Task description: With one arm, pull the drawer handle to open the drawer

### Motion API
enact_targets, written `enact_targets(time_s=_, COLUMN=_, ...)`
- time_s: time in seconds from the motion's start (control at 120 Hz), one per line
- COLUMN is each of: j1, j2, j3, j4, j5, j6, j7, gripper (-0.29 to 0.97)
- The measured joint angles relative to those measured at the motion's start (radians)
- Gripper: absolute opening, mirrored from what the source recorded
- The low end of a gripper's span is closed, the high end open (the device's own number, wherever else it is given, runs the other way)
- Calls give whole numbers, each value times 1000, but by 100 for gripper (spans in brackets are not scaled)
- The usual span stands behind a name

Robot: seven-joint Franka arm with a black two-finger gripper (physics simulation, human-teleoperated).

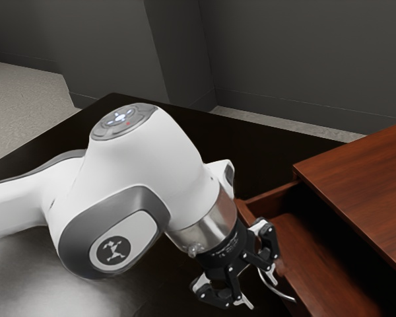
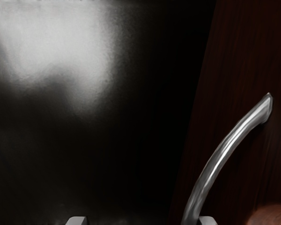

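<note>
Now the pulling step seems to be in hand: the drawer (image 1: 317,264) stands partly out of the wooden cabinet (image 1: 363,191), and its curved metal handle (image 2: 229,145) sits on the drawer's front, on the side away from the cabinet. The end effector (image 1: 241,290) hangs low just beside this front with its fingers spread wide. The handle passes close to one finger and is not clamped. I judge the next move needs a firm closing on the handle, then a straight pull away from the cabinet, over the dark bench (image 1: 270,152).

White arm (image 1: 152,172), grey joint caps (image 1: 115,247), black gripper (image 1: 241,285)
</note>
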Motion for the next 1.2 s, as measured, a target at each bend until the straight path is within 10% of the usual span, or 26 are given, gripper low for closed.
enact_targets(time_s=0.75, j1=28, j2=-85, j3=25, j4=-19, j5=-18, j6=-191, j7=71, gripper=25)
enact_targets(time_s=1.2, j1=27, j2=-107, j3=48, j4=54, j5=-12, j6=-244, j7=119, gripper=47)
